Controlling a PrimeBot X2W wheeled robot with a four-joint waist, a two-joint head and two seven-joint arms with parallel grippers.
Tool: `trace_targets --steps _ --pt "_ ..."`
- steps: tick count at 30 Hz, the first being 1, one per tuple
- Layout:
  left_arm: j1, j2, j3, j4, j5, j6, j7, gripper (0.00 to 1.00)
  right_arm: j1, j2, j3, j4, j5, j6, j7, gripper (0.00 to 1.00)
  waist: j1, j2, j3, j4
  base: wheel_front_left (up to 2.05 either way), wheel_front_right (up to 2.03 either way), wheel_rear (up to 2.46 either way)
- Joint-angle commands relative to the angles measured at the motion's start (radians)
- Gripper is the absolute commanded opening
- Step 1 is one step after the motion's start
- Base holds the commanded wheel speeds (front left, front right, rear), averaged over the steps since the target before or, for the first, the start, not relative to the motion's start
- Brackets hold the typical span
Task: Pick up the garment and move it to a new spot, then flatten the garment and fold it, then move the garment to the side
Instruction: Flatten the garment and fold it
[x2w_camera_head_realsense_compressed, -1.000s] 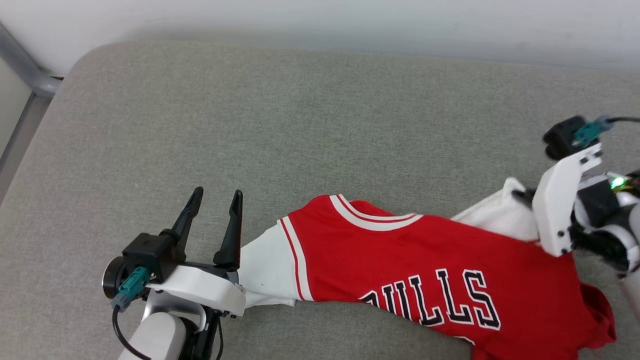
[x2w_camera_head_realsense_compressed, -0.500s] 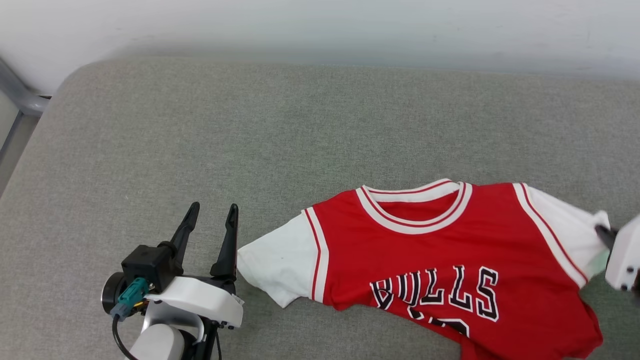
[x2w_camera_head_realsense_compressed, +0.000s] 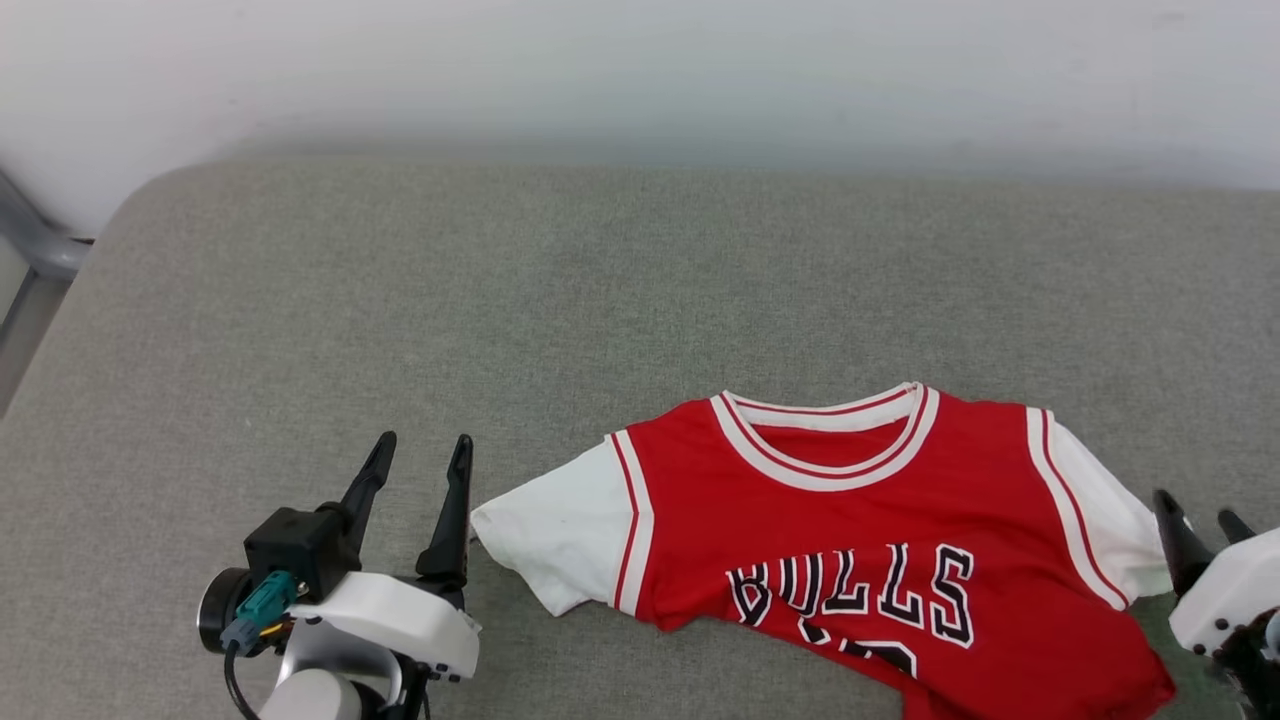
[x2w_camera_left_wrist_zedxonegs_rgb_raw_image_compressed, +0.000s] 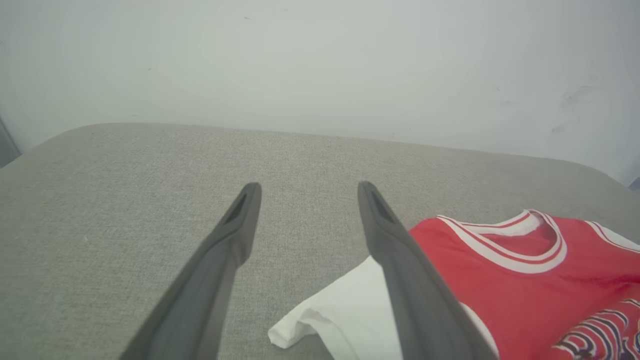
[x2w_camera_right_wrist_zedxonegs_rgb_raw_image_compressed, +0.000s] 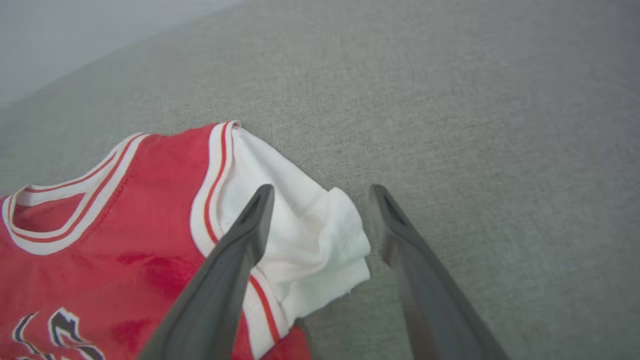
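The garment (x2w_camera_head_realsense_compressed: 880, 520) lay face up on the grey fabric surface (x2w_camera_head_realsense_compressed: 500, 300), collar (x2w_camera_head_realsense_compressed: 825, 440) toward the pale wall (x2w_camera_head_realsense_compressed: 640, 70), black "BULLS" lettering (x2w_camera_head_realsense_compressed: 850, 590) readable across the red chest. It sat on the near right part of the surface, and its lower hem ran off the bottom of the head view.

Over on the left, the left pincer (x2w_camera_head_realsense_compressed: 425, 440) was spread wide with nothing between its fingers, which pointed toward the wall. The tip of the white left-hand sleeve (x2w_camera_head_realsense_compressed: 560, 530) rested just beside its inner finger; whether they touched, I could not tell.

On the right, the right pincer (x2w_camera_right_wrist_zedxonegs_rgb_raw_image_compressed: 321, 190) was spread wide too, gripping nothing. The rumpled cuff of the right-hand sleeve (x2w_camera_right_wrist_zedxonegs_rgb_raw_image_compressed: 300, 225) lay on the fabric below and between its two dark fingers.
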Motion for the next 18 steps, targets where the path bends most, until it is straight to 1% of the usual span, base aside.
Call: trace_targets --steps 1,6,8,10,18 --pt "0.016 0.009 0.003 -0.005 -0.001 0.007 0.006 1.0 0.02 0.014 -0.006 -0.033 -0.021 0.0 -0.043 1.0 0.0001 -0.0001 -0.023 -0.007 0.0 0.0 0.0" --pt "0.045 0.027 0.009 -0.011 -0.005 0.02 0.019 1.0 0.055 0.04 0.015 -0.132 -0.082 0.0 -0.159 1.0 0.0001 -0.0001 -0.071 -0.021 0.0 0.0 0.0" --pt "0.052 0.03 0.011 -0.014 -0.007 0.025 0.023 1.0 0.064 0.047 0.021 -0.155 -0.09 0.0 -0.178 1.0 0.0001 -0.0001 -0.079 -0.023 0.0 0.0 0.0" --pt "0.064 0.035 0.015 -0.019 -0.009 0.034 0.027 1.0 0.088 0.052 0.038 -0.201 -0.127 0.0 -0.216 1.0 0.0001 -0.0001 -0.094 -0.027 0.0 0.0 0.0" --pt "0.104 0.06 0.032 -0.041 -0.015 0.061 0.05 1.0 0.205 0.088 0.156 -0.363 -0.201 0.0 -0.324 1.0 0.0001 -0.0001 -0.128 -0.041 0.0 0.0 0.0"
